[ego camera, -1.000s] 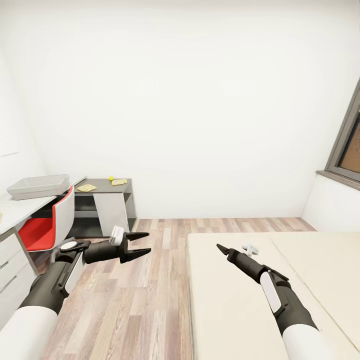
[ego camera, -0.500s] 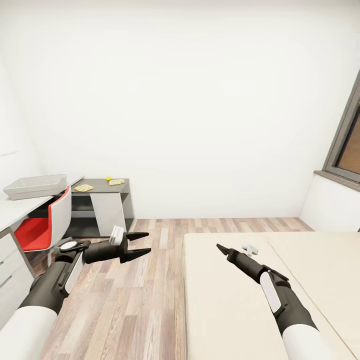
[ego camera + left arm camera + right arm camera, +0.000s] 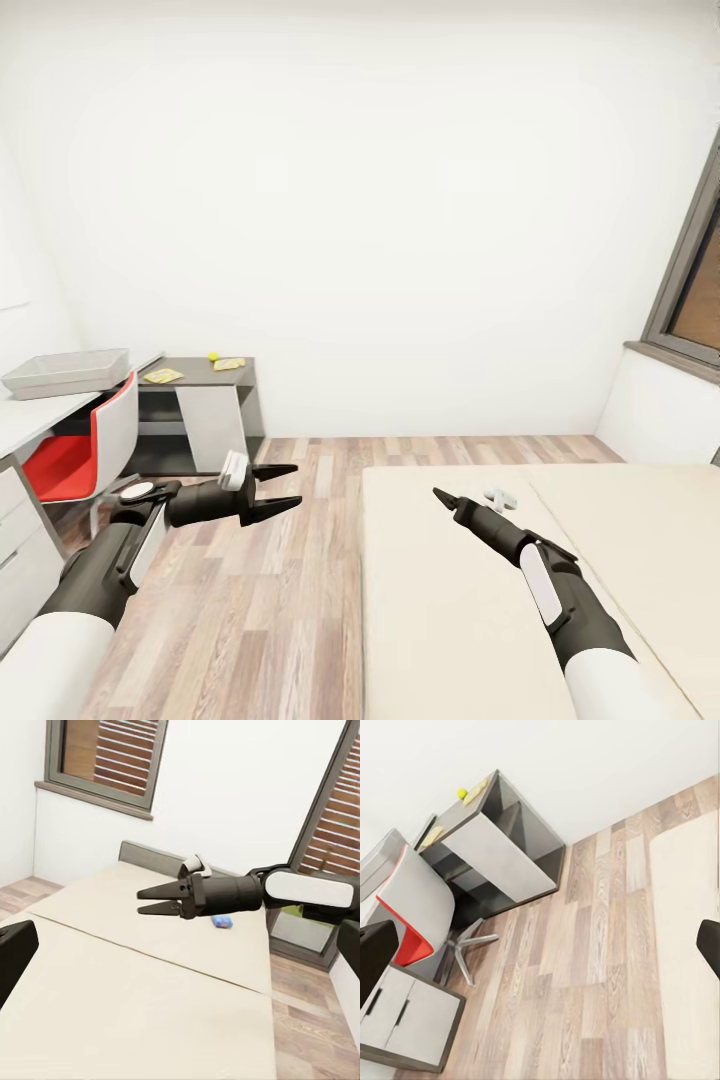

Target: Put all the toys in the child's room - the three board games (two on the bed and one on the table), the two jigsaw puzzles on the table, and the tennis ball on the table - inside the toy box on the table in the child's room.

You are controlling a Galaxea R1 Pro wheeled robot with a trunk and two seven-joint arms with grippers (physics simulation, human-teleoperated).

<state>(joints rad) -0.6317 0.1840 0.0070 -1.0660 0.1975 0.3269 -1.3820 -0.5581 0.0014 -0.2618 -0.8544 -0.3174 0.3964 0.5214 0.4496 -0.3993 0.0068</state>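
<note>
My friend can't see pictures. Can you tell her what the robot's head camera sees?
Two black robot grippers, the left gripper open over the wood floor and the right gripper above a cream bed, reach into a white room. Far left, a grey desk holds a tiny tennis ball, two flat yellow puzzles and a grey toy box, behind a red chair.
</note>
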